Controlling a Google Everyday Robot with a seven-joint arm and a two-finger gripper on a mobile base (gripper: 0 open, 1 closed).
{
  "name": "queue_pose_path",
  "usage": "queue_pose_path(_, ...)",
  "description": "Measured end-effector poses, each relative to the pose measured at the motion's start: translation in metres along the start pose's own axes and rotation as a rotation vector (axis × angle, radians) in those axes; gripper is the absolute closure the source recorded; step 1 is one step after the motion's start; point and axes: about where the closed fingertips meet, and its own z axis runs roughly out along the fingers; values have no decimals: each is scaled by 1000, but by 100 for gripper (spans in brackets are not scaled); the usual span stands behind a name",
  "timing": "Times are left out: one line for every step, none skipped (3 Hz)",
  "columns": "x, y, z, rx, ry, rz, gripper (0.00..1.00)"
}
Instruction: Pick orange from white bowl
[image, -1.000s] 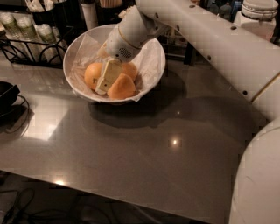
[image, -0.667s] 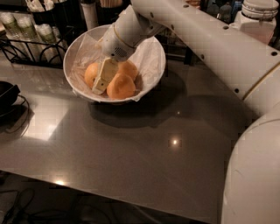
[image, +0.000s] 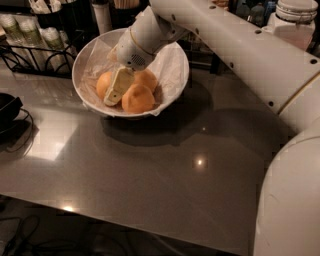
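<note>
The white bowl (image: 172, 75), lined with crinkled paper, stands at the back left of the grey table (image: 150, 170). Three oranges lie in it: one at the left (image: 102, 82), one at the back right (image: 148, 78), and a deeper-coloured one at the front (image: 138, 99). No stem dot shows on any of them. My gripper (image: 115, 95) reaches down into the bowl from the upper right. It sits between the left orange and the front orange, touching or nearly touching both. The wrist hides part of the bowl's far side.
A black wire rack with pale cups (image: 30, 35) stands behind the bowl at the left. A black object (image: 7, 107) lies at the table's left edge. A white jar (image: 295, 20) stands at the back right. My arm spans the right side.
The gripper and wrist have shifted slightly left inside the bowl. The oranges and the bowl have stayed in place.
</note>
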Motion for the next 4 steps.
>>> queue_pose_path(0, 0, 0, -1, 0, 0, 23)
queue_pose_path(0, 0, 1, -3, 0, 1, 20)
queue_pose_path(4, 0, 7, -13, 4, 9, 23)
queue_pose_path(11, -2, 15, -28, 11, 25, 25)
